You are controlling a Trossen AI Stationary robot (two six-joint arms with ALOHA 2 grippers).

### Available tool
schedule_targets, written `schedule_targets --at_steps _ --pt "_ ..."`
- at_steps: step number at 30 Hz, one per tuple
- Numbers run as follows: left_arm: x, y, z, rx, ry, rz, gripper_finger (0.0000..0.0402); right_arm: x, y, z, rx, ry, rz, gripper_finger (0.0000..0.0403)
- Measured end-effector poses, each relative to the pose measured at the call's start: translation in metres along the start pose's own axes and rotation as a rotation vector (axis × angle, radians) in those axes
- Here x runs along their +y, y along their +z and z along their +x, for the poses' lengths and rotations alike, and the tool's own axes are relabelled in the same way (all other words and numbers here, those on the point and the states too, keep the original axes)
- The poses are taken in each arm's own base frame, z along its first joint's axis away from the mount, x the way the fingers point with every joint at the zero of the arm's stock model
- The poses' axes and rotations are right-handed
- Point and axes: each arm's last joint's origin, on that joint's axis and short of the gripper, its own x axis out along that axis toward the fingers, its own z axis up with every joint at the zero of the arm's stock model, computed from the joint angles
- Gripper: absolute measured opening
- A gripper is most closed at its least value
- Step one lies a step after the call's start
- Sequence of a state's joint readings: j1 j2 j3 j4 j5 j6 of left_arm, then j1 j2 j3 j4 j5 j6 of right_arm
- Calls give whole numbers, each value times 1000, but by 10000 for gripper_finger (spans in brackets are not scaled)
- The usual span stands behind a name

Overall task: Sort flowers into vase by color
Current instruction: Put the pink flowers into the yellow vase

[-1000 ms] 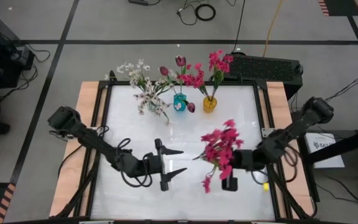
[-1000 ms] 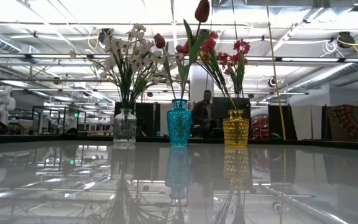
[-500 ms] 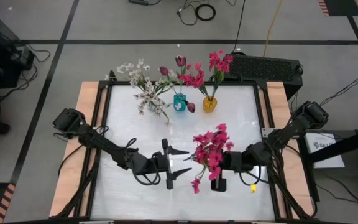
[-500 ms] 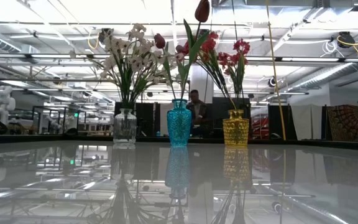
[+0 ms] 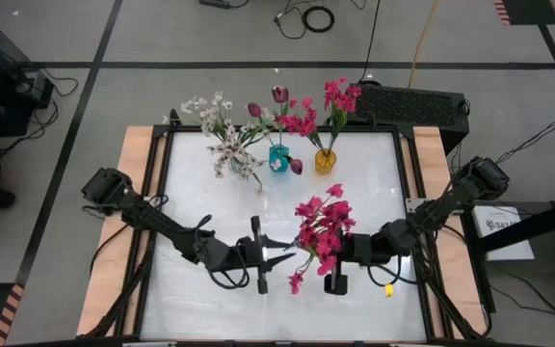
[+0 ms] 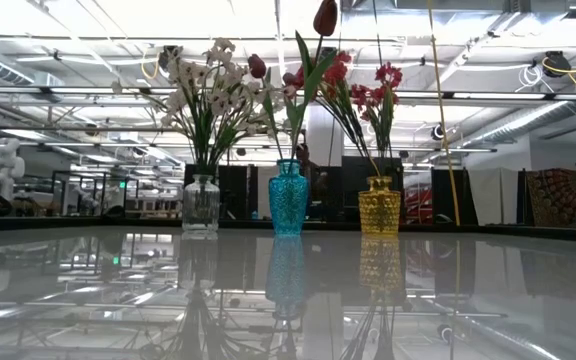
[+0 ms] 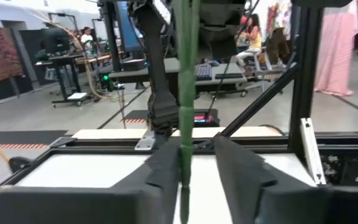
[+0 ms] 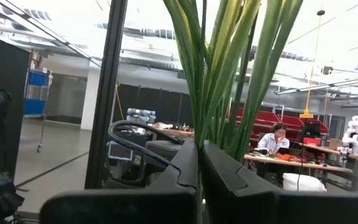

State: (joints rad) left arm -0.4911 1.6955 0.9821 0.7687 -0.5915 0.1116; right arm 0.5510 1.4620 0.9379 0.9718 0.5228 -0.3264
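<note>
Three vases at the desk's [image 5: 374, 299] far edge already hold flowers: white in the clear vase [image 6: 200, 205], maroon tulips in the teal vase [image 6: 288, 197], magenta in the yellow vase [image 6: 379, 205]. One magenta sprig [image 5: 318, 231] remains, clenched in the right end effector [image 5: 340, 253] mid-desk; the left end effector [image 5: 279, 253] brackets its stem, fingers not visibly touching.

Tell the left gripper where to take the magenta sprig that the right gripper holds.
Grip the bare green stem, coming in from the left arm's side. The right gripper is shut on the magenta sprig at its leafy part, leaving the thin, straight stem free, and it runs between the left gripper's open fingers.
</note>
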Motion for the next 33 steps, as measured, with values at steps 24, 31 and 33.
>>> schedule_targets --at_steps 24,31,33 --pt "2 -8 -2 97 48 145 19 -5 2 -8 159 47 -22 176" --pt "2 -8 -3 117 126 171 21 -5 3 -12 207 -9 -64 159" --pt "1 -4 -7 109 127 185 21 -5 4 -13 209 -5 -60 158"
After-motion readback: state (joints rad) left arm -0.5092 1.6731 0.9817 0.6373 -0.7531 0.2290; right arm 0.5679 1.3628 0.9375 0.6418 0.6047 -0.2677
